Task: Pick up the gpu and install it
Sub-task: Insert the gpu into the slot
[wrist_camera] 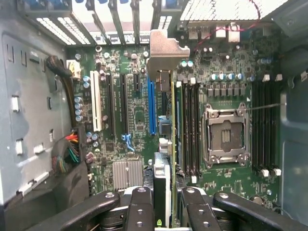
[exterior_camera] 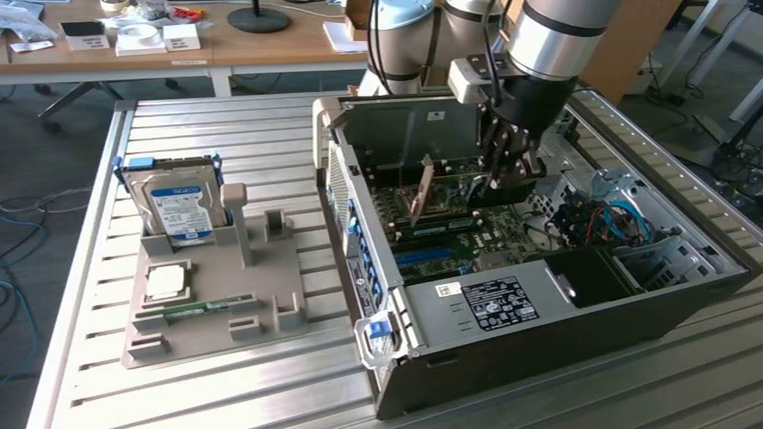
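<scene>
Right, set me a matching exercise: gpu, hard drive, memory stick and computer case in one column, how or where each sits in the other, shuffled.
Things:
1. gpu
2. hard drive
3. memory stick
4. computer case

Places and states:
a. stands on its long edge in the grey holder
b. stands upright in the grey holder
c. clamped in the gripper, inside the case
d. lies on its side, open on top

Pairs: 1-c, 2-b, 3-a, 4-d
</scene>
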Controlling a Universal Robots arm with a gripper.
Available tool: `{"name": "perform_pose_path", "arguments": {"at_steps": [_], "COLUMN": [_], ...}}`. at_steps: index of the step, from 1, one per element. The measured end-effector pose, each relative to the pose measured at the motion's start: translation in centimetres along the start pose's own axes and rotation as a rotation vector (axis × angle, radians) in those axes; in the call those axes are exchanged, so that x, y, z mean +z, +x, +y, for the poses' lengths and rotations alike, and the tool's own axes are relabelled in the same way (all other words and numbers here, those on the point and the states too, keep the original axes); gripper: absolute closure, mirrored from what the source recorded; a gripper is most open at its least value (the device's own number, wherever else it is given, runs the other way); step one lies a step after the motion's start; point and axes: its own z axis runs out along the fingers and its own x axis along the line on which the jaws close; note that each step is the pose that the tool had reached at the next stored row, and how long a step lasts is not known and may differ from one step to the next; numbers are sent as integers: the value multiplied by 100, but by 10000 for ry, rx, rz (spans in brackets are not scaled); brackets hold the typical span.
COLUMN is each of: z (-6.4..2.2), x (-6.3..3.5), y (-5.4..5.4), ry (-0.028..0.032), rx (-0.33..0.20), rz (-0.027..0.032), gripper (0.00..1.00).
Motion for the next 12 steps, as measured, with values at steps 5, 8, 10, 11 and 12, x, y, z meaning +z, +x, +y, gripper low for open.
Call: {"name": "perform_pose_path", "arguments": {"at_steps": [5,8,10,11,12], "z": [20,22,28,30,34], "x": [0,3,24,38,52], "y": [1,2,4,4,5], "ry": [-1,-1,-1,-1,-1], "rx": [-1,0,2,1,0], "rz": [0,0,1,1,0], "gripper": [73,73,73,73,73]}}
